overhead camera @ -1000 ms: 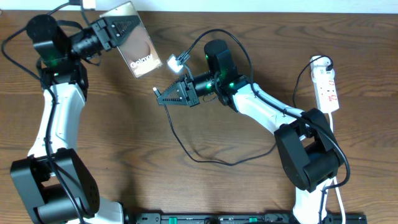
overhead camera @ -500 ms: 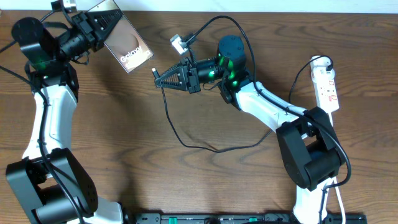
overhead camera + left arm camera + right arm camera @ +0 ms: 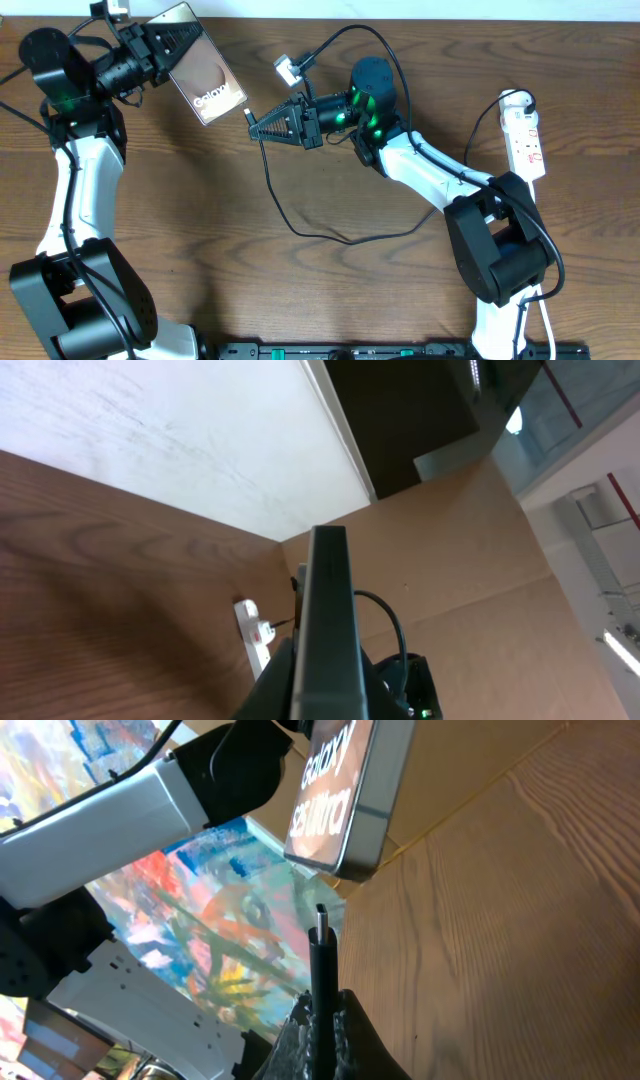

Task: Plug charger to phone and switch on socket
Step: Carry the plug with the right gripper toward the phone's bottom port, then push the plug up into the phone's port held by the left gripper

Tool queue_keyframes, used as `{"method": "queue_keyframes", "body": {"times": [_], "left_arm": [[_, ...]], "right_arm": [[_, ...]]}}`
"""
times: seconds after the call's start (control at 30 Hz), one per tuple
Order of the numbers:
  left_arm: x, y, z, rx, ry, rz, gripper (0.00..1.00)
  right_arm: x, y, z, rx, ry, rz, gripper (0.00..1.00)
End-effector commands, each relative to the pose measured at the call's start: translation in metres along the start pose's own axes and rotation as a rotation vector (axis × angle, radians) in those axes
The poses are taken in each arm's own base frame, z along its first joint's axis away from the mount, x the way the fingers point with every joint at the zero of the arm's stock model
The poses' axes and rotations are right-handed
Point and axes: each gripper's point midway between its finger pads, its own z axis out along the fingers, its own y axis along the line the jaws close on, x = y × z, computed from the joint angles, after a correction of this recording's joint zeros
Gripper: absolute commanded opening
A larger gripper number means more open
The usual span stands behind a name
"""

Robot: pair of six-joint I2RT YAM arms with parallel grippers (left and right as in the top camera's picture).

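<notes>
Holding the phone (image 3: 207, 78) tilted above the bench (image 3: 200, 230), the left jaws clamp one end; it has edged nearer the charger (image 3: 319, 960) tip pinched in the right jaws, not yet touching. The socket (image 3: 527, 140) lies far right.

The phone (image 3: 207, 78) sits in the left gripper (image 3: 172, 45), over the table (image 3: 200, 260) toward its 10 o'clock corner. At the phone's 4 o'clock, just beside its corner, the charger (image 3: 321, 965) is pinched by the right gripper (image 3: 258, 128), its cable trailing toward 6 o'clock. The socket (image 3: 527, 140) lies well apart at 3 o'clock.
</notes>
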Motion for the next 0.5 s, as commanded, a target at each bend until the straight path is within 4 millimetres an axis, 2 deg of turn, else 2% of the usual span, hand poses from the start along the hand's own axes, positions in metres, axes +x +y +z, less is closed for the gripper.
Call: {"method": "queue_keyframes", "body": {"times": [0.0,0.13,0.47], "left_arm": [[0.004,-0.015,0.003,0.024,0.026,0.049,0.07],[0.010,-0.018,0.011,0.034,0.044,0.053,0.07],[0.009,-0.017,0.011,0.032,0.039,0.066,0.07]], "right_arm": [[-0.004,0.003,-0.001,-0.005,0.000,-0.007,0.01],[-0.003,0.004,0.001,-0.009,0.004,-0.007,0.01],[0.004,0.010,0.012,-0.032,0.029,-0.007,0.01]]}}
